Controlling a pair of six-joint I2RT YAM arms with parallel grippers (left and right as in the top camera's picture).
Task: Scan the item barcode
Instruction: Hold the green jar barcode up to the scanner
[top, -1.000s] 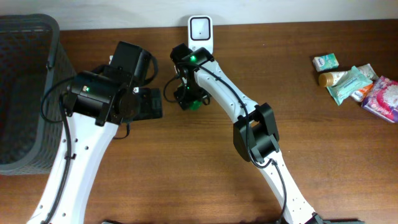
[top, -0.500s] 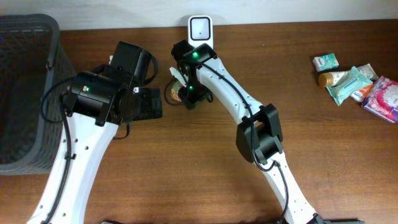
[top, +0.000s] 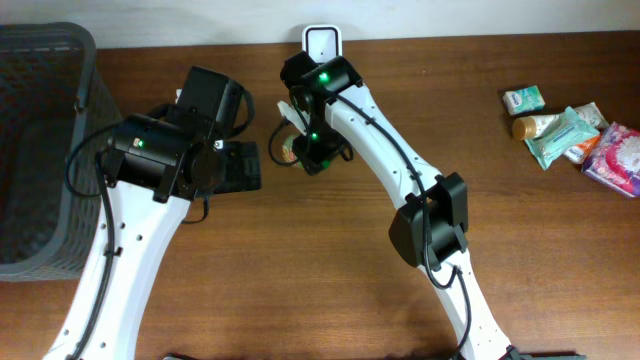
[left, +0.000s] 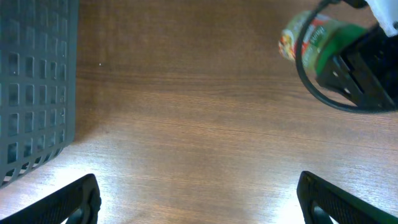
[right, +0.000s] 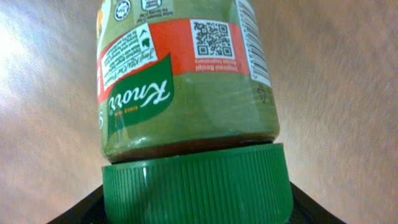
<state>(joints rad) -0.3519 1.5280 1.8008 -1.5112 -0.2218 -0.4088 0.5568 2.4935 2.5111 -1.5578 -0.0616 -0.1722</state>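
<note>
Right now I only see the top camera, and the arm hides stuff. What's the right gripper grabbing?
Observer: The right gripper holds a jar by its green lid; the right wrist camera shows it.
Operator: Is there a code on it?
Observer: Yes, a square code on the label's red band faces that camera.
Operator: And the other gripper?
Observer: The left gripper is open and holds nothing, says the left wrist camera.
</note>
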